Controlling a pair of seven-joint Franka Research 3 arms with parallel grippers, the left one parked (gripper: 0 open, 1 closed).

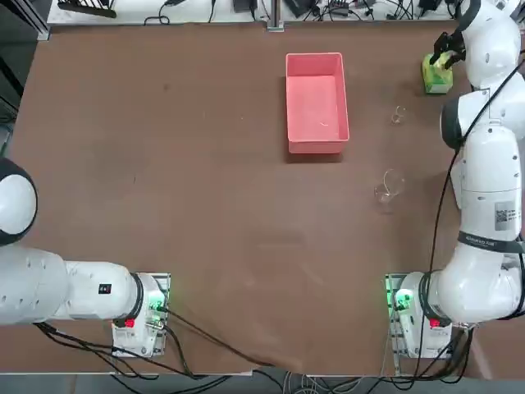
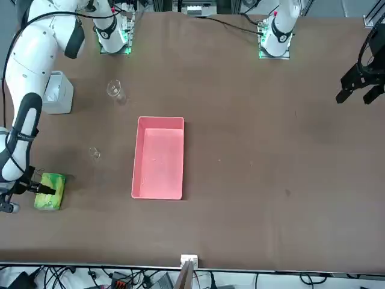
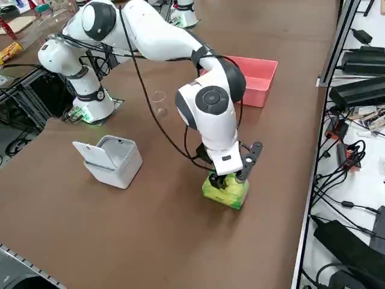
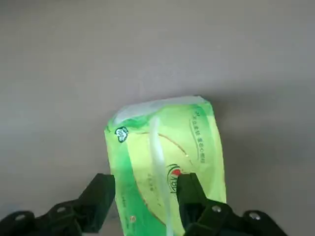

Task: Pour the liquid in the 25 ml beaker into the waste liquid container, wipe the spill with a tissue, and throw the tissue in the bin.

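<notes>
We count two glass vessels: the larger beaker nearest the bases, the 25 ml beaker beyond. One bin near the bench's right edge. One waste liquid container mid-bench, open bench leftward. Far right, the right gripper, fingers parted over one green tissue pack.

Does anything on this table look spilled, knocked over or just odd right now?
Nothing stands out. The pink tray sits flat, and both glass beakers stand upright on the table. No spill shows on the brown surface. The right gripper is open, low over the green tissue pack.
</notes>
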